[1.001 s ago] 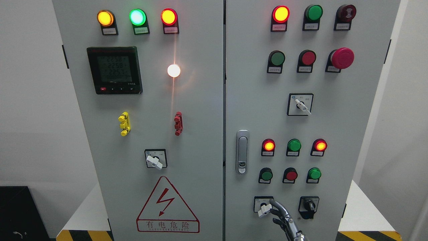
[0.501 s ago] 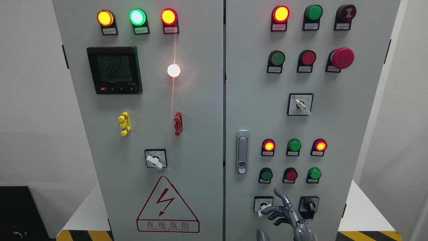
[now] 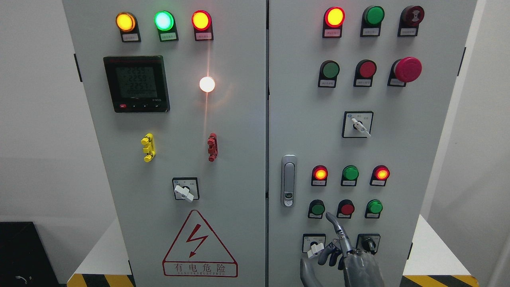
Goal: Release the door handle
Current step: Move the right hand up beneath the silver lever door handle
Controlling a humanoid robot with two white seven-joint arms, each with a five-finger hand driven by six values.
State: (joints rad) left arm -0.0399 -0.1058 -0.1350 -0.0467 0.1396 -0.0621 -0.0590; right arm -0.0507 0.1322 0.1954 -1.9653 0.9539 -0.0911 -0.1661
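The silver door handle [image 3: 288, 180] stands upright at the left edge of the right cabinet door [image 3: 398, 159], with a key lock at its lower end. Nothing touches it. My right hand [image 3: 332, 253] rises from the bottom edge, below and to the right of the handle and clear of it. Its index finger [image 3: 336, 229] points up toward the lower row of buttons, the other fingers are loosely bent, and the thumb [image 3: 307, 271] stands apart to the left. The hand holds nothing. My left arm is out of sight.
A white selector knob [image 3: 314, 250] sits just left of the hand's fingers, and a black rotary knob [image 3: 368, 244] just to their right. Green and red buttons [image 3: 346, 208] lie above the fingertip. The left door [image 3: 179, 119] carries a meter, lamps and a warning triangle.
The right hand has climbed from the bottom edge along the right door. Its index fingertip now reaches up near the lower button row, and more of the palm and thumb show.
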